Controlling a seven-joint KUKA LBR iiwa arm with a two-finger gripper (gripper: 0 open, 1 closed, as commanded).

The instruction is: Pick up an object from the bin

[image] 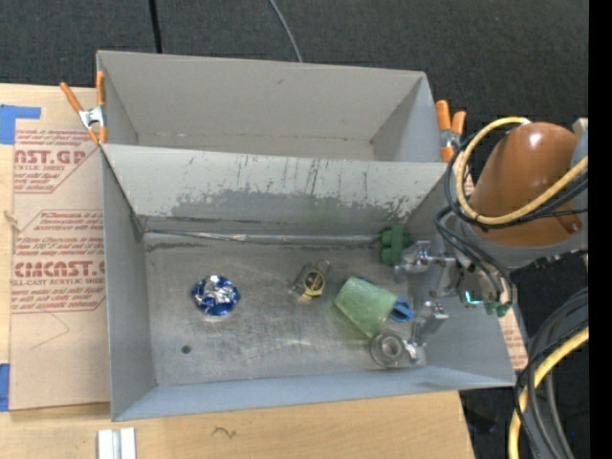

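The two-finger gripper is reaching in from the R side of the grey metal bin and hanging low over the floor. Its fingers are standing spread wide, one toward the back wall and one toward the front, w/ nothing pinched btw them.

The pale green plastic cylinder is lying on its side on the bin floor, just L of the gripper and right at the gap btw the fingers, not clearly inside it. Its long axis is running diag., from back-L to front-R, w/ the front-R end pointing toward the front finger. Can't tell which end is the open one.

Relative to that green cylinder:
- A small blue piece is sitting at its R end, btw it and the gripper. Can't tell if it's a separate obj.
- A flat grey metal ring is lying just in front, near the front fingertip.
- A dark green blocky piece is sitting behind it, at the foot of the back wall, near the back finger.
- A small brass-yellow bit is lying near its L end, apart from it.
- A crumpled blue-and-white ball is lying well off to the L.
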